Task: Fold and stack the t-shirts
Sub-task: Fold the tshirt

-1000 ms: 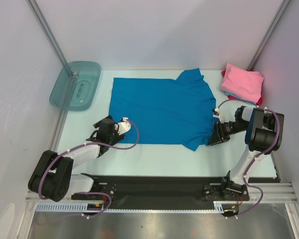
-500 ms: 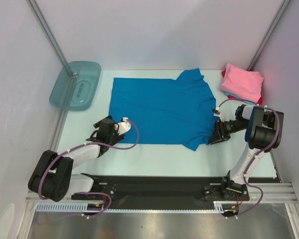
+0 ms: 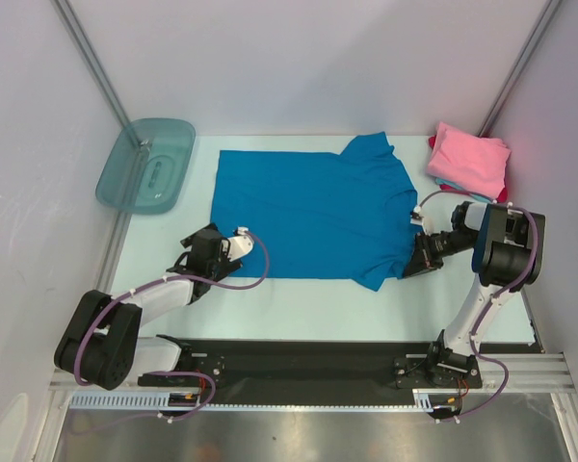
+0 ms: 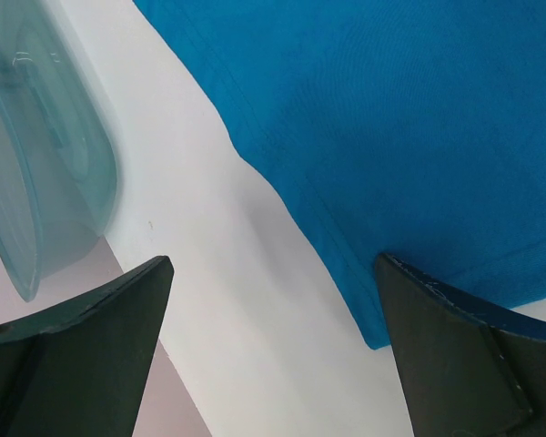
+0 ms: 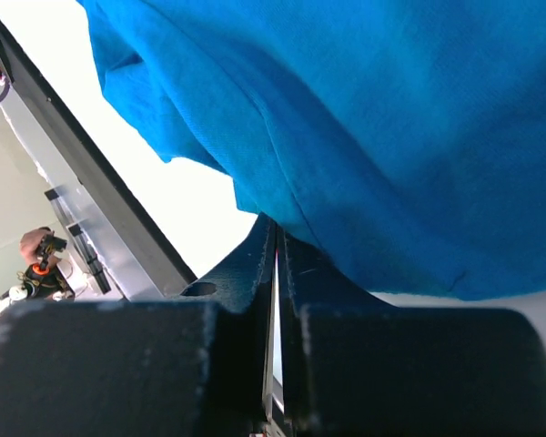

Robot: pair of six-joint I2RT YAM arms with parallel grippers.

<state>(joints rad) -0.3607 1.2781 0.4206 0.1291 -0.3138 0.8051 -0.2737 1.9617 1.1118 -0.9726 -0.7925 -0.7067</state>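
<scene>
One blue t-shirt (image 3: pixel 313 212) flat, one folded stack (image 3: pixel 469 162); left jaws wide, right jaws pinching it.

the blue t-shirt (image 3: pixel 308 212) in the middle is one bright, plain blue all over, with no print or stripe on it. to its right, the stack of t-shirts (image 3: pixel 472 159) is a soft plain pink on top, with red and light blue edges peeping out beneath. to its left, the tub (image 3: pixel 146 164) is a see-through teal. the table (image 3: pixel 299 298) around it is a very pale mint, almost white. at its near corners the left gripper (image 3: pixel 198 250) and right gripper (image 3: pixel 412 260) are black, with purple cables (image 3: pixel 260 260).
</scene>
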